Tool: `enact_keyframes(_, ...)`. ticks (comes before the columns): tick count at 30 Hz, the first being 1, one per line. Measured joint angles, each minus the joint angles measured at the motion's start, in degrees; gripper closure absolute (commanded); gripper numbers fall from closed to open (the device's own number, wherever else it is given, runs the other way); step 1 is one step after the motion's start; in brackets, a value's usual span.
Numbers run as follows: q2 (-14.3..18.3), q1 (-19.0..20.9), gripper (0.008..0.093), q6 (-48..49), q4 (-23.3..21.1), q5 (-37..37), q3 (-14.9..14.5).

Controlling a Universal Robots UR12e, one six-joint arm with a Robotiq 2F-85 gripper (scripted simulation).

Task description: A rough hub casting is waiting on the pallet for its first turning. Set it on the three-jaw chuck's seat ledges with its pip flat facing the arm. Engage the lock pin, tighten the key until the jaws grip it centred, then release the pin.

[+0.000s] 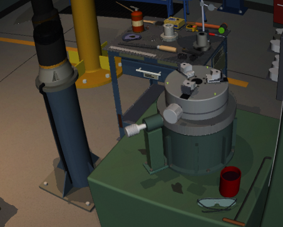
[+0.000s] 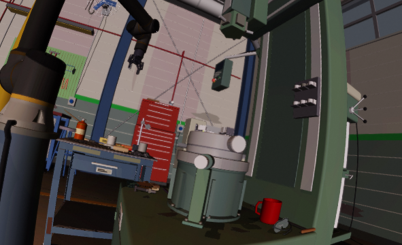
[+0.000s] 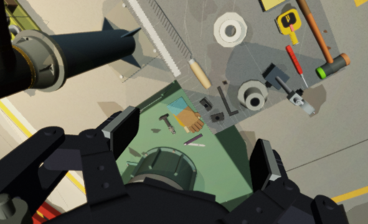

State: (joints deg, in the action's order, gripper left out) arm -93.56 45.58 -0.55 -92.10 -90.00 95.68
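Note:
The three-jaw chuck (image 1: 198, 84) stands empty on its green pedestal, while two hub castings rest apart on the blue workbench behind it: a darker one (image 1: 202, 40) near the bench's right end and a lighter one (image 1: 169, 31) further back. The chuck key knob (image 1: 172, 113) juts from the chuck's side, and the lock pin (image 1: 134, 129) sticks out of a green post below it. My gripper (image 2: 135, 65) is open and empty, high above the workbench. The wrist camera looks down on the darker casting (image 3: 252, 95) and the lighter casting (image 3: 230, 30).
Behind the chuck the workbench carries a file (image 1: 147, 47), a mallet (image 3: 323, 46), an oil can (image 1: 137, 21) and small clamps. My arm's pedestal (image 1: 62, 119) stands left of the green machine bed, where a red mug (image 1: 230, 181) and safety glasses (image 1: 216, 203) lie.

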Motion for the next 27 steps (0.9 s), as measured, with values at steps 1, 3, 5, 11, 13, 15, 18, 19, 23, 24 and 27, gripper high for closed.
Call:
enact_keyframes(1,0.5,0.7,0.0080,-0.7,0.0,0.0,-0.4)
enact_keyframes(3,1.3,1.8,0.0080,-1.9,-0.1,0.0,-1.2)
enact_keyframes(5,1.9,2.8,0.0080,-2.8,-0.1,0.0,-1.8)
enact_keyframes(11,3.1,4.3,0.0080,-4.4,-0.1,0.0,-3.0)
enact_keyframes(13,3.2,4.5,0.0080,-4.5,-0.1,0.0,-3.1)
enact_keyframes(15,3.3,4.6,0.0080,-4.6,-0.1,0.0,-3.2)
enact_keyframes(18,3.3,4.6,0.0080,-4.6,-0.1,0.0,-3.2)
enact_keyframes(19,3.3,4.6,0.0080,-4.3,-0.1,0.0,-3.2)
enact_keyframes(23,3.3,4.6,0.0080,0.9,-0.1,0.0,-3.2)
enact_keyframes(24,3.3,4.6,0.0080,2.7,-0.1,0.0,-3.2)
enact_keyframes(27,3.3,4.6,0.0080,6.3,-0.1,0.0,-3.2)
